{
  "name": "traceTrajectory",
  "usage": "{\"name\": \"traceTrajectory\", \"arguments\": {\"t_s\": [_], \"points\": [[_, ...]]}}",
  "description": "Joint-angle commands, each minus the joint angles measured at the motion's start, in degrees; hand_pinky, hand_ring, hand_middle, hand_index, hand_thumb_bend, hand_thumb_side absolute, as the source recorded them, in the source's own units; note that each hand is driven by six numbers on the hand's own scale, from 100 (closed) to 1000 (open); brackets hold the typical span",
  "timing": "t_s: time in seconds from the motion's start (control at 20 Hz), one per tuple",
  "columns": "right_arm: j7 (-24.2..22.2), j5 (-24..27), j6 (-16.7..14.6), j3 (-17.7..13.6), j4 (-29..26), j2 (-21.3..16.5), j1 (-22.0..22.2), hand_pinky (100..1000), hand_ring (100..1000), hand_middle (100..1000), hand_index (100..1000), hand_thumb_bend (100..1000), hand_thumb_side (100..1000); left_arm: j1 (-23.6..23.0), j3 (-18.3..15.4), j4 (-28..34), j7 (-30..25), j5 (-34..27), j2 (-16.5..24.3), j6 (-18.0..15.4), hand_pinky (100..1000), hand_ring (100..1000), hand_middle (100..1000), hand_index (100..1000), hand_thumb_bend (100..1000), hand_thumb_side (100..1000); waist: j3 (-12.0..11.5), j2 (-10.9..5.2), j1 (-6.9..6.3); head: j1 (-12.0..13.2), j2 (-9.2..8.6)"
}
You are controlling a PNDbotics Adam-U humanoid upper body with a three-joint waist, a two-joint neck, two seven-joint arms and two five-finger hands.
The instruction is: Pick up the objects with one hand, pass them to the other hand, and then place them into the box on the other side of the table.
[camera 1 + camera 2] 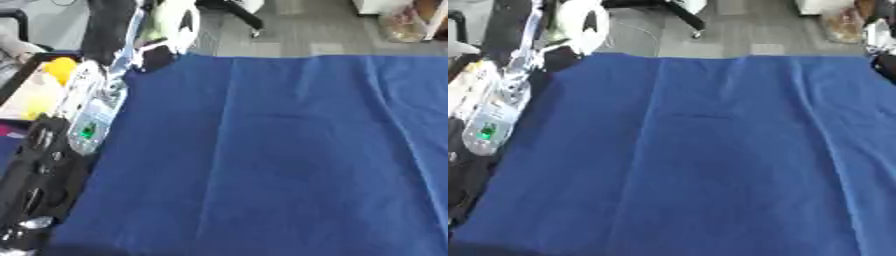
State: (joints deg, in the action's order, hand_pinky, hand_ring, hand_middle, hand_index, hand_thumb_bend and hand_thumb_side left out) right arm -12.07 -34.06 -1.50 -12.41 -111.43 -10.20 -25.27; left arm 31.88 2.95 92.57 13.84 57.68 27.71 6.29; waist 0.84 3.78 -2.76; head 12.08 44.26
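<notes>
Table: covered by a blue cloth (289, 160) that runs from the near edge to the far edge, creased lengthwise.
Box: a dark-rimmed box (19, 75) sits on the cloth's far-left side, just beside the left arm; only part of it shows.
Object: a yellow object (59, 68) lies inside that box, at its far end. More pale yellow shows nearer in the box, too blurred to name.
Left arm: the left arm (87, 120) runs up the left edge of the cloth, black near the body, then a silver section with a green light.
Left hand: a dark shape at the far-left corner of the cloth looks to be the left hand (154, 57). It is raised and nearly closed; whether it holds anything cannot be told.
Right hand: only a dark-and-silver shape (882, 45) shows at the right edge of the right eye view, likely part of the right arm. The hand's state cannot be told.
Key relation: the yellow object lies to the left of the left arm and slightly nearer than the left hand, with the whole cloth between it and the right side. The left hand is therefore by far the nearer one.
Long axis: the object reads as rounded, so no long axis can be given.
Step in hand: not a pick from the left box just now, as the left hand is raised high. The pass across the cloth is judged not yet begun.
</notes>
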Motion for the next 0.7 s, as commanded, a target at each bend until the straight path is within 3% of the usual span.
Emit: {"name": "traceTrajectory", "arguments": {"t_s": [0.05, 0.2, 0.35, 0.45, 0.55, 0.7], "points": [[0.64, -0.26, 0.28, -0.86, -0.18, -1.78, 0.30, 800, 457, 491, 818, 100, 443, 0.49, -5.24, -3.96, -1.30, 2.98, 6.41, 3.00, 363, 220, 134, 390, 100, 100, 0.15, -2.31, -0.69, 2.72, -0.14], [0.75, -0.13, 0.36, -1.20, 0.07, -1.94, 1.23, 800, 455, 490, 818, 100, 442, 0.27, -8.65, -8.35, -3.47, 5.23, 10.35, 5.70, 363, 225, 136, 368, 100, 100, 0.54, -2.59, -0.75, 4.34, -0.14], [0.81, 0.00, 0.51, -1.60, 0.32, -1.95, 2.10, 800, 453, 489, 819, 100, 439, 0.31, -9.70, -12.87, -5.60, 7.65, 12.40, 8.49, 366, 236, 142, 355, 100, 100, 0.76, -2.84, -0.68, 3.87, -0.14], [0.76, 0.09, 0.48, -1.63, 0.48, -2.06, 2.37, 801, 453, 489, 819, 100, 438, 0.55, -9.39, -16.30, -7.26, 9.52, 12.82, 10.59, 369, 242, 147, 367, 100, 100, 1.00, -2.94, -0.61, 1.88, -0.14], [0.55, 0.22, 0.31, -1.49, 0.68, -2.08, 2.49, 802, 452, 489, 819, 100, 436, 2.29, -7.25, -24.60, -6.96, 11.20, 12.75, 14.52, 371, 246, 151, 375, 100, 100, 1.44, -3.02, -0.52, 0.07, -0.14], [0.25, 0.48, 0.07, -1.35, 0.92, -1.97, 2.64, 803, 451, 488, 819, 100, 434, 4.13, -5.79, -36.17, -5.65, 11.22, 12.17, 17.41, 373, 250, 151, 382, 100, 100, 2.10, -2.98, -0.39, -0.64, -0.14]]}}
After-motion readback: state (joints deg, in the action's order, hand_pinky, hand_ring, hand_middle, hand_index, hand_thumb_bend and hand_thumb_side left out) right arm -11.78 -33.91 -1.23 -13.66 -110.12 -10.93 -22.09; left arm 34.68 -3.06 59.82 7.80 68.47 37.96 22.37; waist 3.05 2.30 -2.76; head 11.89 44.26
